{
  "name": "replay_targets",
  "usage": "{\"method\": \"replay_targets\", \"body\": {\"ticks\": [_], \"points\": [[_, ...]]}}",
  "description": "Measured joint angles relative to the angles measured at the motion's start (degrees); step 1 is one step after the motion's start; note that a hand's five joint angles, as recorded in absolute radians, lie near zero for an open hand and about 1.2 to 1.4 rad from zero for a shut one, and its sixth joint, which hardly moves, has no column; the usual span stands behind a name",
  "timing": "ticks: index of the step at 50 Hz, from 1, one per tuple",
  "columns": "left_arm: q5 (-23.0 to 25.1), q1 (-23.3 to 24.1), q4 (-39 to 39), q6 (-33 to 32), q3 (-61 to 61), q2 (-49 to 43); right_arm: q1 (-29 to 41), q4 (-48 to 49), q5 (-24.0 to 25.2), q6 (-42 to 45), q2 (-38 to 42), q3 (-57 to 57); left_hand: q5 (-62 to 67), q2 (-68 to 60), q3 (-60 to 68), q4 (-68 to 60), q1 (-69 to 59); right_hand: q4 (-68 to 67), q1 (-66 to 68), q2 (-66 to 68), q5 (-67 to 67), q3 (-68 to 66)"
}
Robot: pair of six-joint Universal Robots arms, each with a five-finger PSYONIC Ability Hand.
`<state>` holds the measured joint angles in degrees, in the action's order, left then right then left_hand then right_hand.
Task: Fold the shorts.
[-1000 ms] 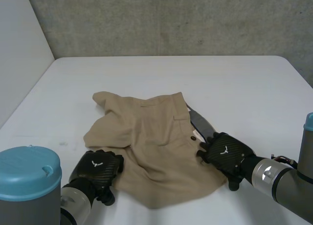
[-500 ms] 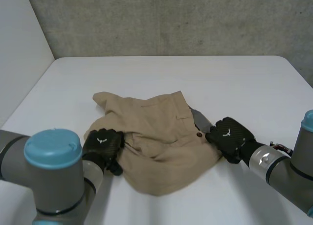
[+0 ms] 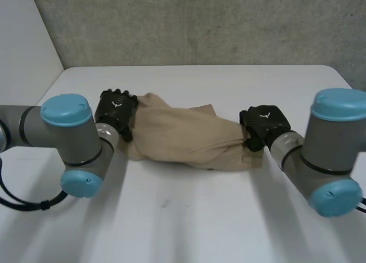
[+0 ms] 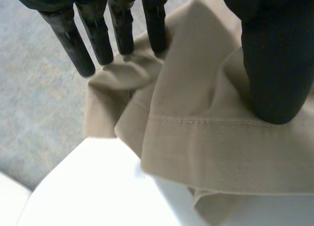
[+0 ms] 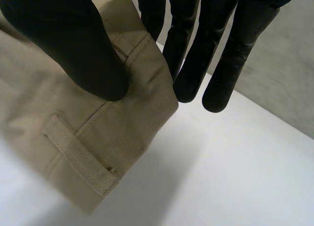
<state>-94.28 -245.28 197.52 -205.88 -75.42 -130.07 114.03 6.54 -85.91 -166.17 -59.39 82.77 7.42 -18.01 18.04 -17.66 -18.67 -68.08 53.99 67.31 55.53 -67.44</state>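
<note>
Left hand (image 3: 116, 107) and right hand (image 3: 264, 123) are each pinching one end of the shorts (image 3: 183, 138), holding them stretched; laying them flat looks next.

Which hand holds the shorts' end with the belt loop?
The right black hand: its thumb pins the tan cloth shorts beside a belt loop; the left black hand holds a plain hem.

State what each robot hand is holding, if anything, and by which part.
Both hold the beige woven-cloth shorts: the left robot hand pinches a hemmed edge, the right robot hand pinches the waistband beside a belt loop.
</note>
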Motion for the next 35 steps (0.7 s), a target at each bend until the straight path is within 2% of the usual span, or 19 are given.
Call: {"method": "replay_targets", "body": {"ticks": [6, 16, 19, 20, 21, 22, 25, 31, 35], "points": [[3.6, 0.0, -3.1, -1.5, -2.3, 4.0, 0.5, -0.7, -4.8, -5.6, 6.2, -6.5, -4.5, 5.2, -4.5, 4.7, 5.0, 0.0, 0.0, 0.0, 0.0, 0.0], [4.3, 0.5, -7.1, 4.8, -13.0, 15.9, 0.3, -0.6, -4.8, -10.3, 9.0, -8.1, -4.2, 4.9, -4.4, 4.5, 4.8, 0.0, 0.0, 0.0, 0.0, 0.0], [2.8, 0.8, -7.5, 13.0, -20.0, 22.2, 0.3, -0.6, -4.5, -10.4, 9.0, -7.9, -1.2, 1.6, -2.1, 1.6, 2.3, 0.0, 0.0, 0.0, 0.0, 0.0], [2.5, 0.9, -7.6, 14.6, -21.2, 23.2, 0.3, -0.6, -4.5, -10.3, 9.0, -7.8, 4.7, -4.2, 3.9, -4.3, -4.1, 0.0, 0.0, 0.0, 0.0, 0.0], [2.5, 0.9, -7.6, 14.6, -21.2, 23.2, 0.3, -0.6, -4.5, -10.3, 9.0, -7.8, 4.7, -4.2, 3.9, -4.3, -4.1, 0.0, 0.0, 0.0, 0.0, 0.0], [1.9, 1.3, -7.7, 19.2, -24.2, 25.7, 0.3, -0.6, -4.4, -10.2, 9.0, -7.8, 6.9, -6.2, 6.1, -6.5, -6.1, 0.0, 0.0, 0.0, 0.0, 0.0], [1.3, 2.2, -7.8, 24.7, -27.0, 27.7, 0.3, -0.6, -4.3, -9.9, 8.8, -7.7, 7.8, -6.8, 6.7, -7.2, -6.3, 0.0, 0.0, 0.0, 0.0, 0.0], [1.1, 3.7, -7.6, 28.8, -26.8, 24.8, 0.4, -0.8, -4.3, -9.5, 8.6, -7.4, 7.8, -6.8, 6.7, -7.2, -6.3, 0.0, 0.0, 0.0, 0.0, 0.0], [1.1, 5.0, -7.9, 29.3, -23.1, 18.5, 0.5, -0.8, -4.2, -9.3, 8.4, -6.8, 7.6, -6.7, 6.7, -7.2, -6.2, 0.0, 0.0, 0.0, 0.0, 0.0]]}}
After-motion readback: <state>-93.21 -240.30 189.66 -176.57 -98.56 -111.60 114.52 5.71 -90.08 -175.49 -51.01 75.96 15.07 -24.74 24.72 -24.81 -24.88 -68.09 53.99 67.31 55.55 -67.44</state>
